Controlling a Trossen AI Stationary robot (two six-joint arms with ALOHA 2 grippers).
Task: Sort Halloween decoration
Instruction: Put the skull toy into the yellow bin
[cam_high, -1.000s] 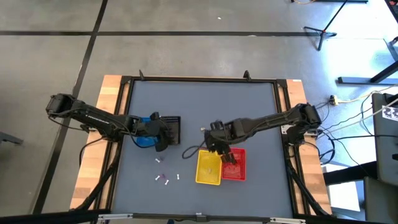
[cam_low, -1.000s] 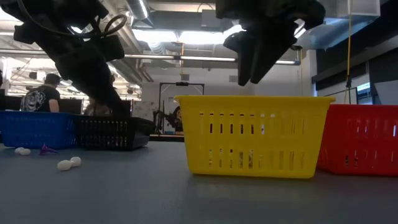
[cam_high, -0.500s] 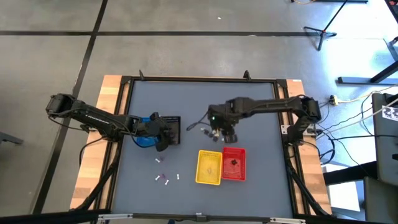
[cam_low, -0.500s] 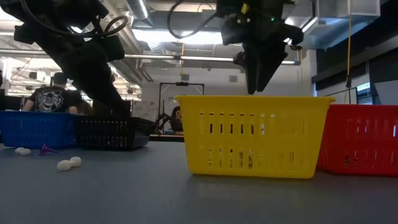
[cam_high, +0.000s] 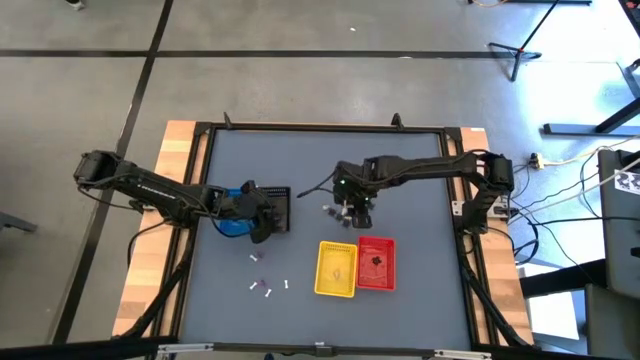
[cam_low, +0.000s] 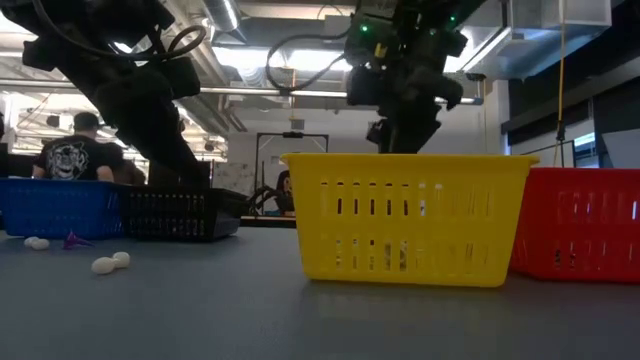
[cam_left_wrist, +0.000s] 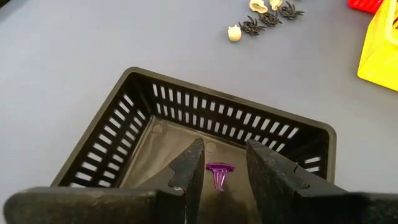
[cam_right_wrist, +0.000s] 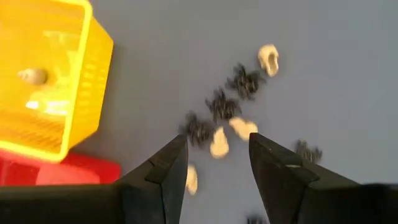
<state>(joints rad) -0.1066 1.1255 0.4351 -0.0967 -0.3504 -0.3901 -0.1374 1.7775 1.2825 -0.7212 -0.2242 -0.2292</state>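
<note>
A: What are the baskets like?

B: 4 small rectangular mesh ones, plastic-looking with slotted walls. The yellow basket (cam_high: 336, 268) and red basket (cam_high: 376, 263) sit touching side by side near the table's front. The black basket (cam_left_wrist: 205, 134) and the blue basket (cam_high: 232, 222) sit together at the left.

A: And the Halloween trinkets?

B: In 3 loose groups on the smooth grey table (cam_high: 400, 170). A cluster of spiky black spider shapes (cam_right_wrist: 222, 104) and pale, lumpy skull-like pieces (cam_right_wrist: 269, 58) lies on the table behind the yellow basket. A few white and purplish bits (cam_high: 267, 288) lie near the front left. 1 purple, mushroom-shaped piece (cam_left_wrist: 217, 172) lies on the black basket's floor, and a pale piece (cam_right_wrist: 32, 76) lies inside the yellow one. There is something dark in the red basket; I can't make out its shape.

A: The grippers?

B: The right gripper (cam_right_wrist: 214, 152) hangs over the spider-and-skull cluster, fingers spread, nothing between them. The left gripper (cam_left_wrist: 221, 163) is above the black basket, fingers apart and empty, the purple piece showing through the gap.

A: Anything cut off?

B: In the low view the yellow basket hides the right fingertips, and only 4 white beads (cam_low: 110, 262) and a purple piece (cam_low: 72, 240) show on the table. A person in a dark shirt (cam_low: 66, 155) stands behind the blue basket, partly hidden
</note>
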